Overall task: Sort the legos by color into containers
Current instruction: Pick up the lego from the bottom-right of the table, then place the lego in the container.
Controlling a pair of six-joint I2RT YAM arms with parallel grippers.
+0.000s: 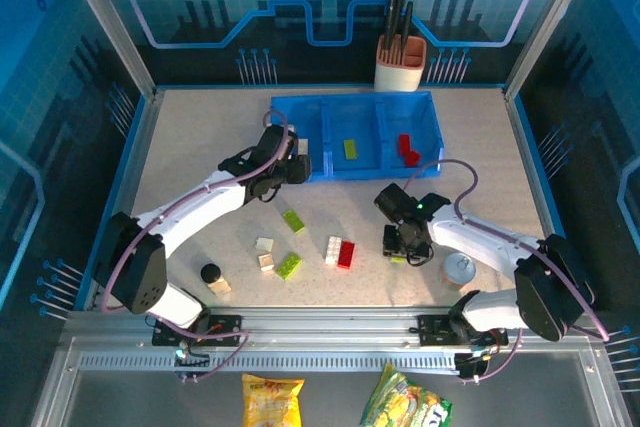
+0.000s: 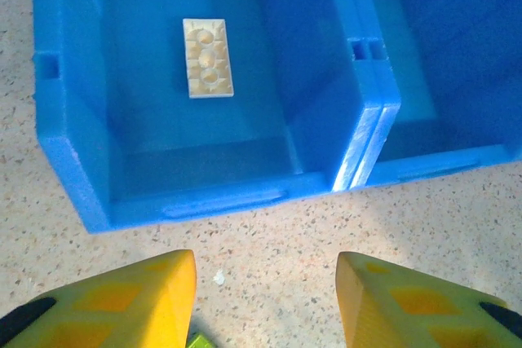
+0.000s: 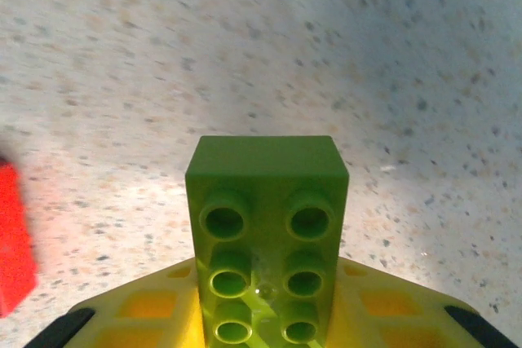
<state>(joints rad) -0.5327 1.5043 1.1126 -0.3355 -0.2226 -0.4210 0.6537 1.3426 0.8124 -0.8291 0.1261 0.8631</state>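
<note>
The right fingers (image 3: pixel 139 309) grip a lime lego (image 3: pixel 265 226), long axis pointing ahead; its middle container (image 1: pixel 365 127) lies toward the surface's (image 1: pixel 200 147) far edge. Left fingers (image 2: pixel 122 299) gape, empty.

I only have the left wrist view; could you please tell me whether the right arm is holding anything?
Observer: Yes, the right fingers are shut on a green brick.
Operator: Thank you. What is in the middle compartment?
Observer: One sorted green brick lies in the middle compartment.
Operator: And the right one?
Observer: Red bricks lie in the right compartment.
</note>
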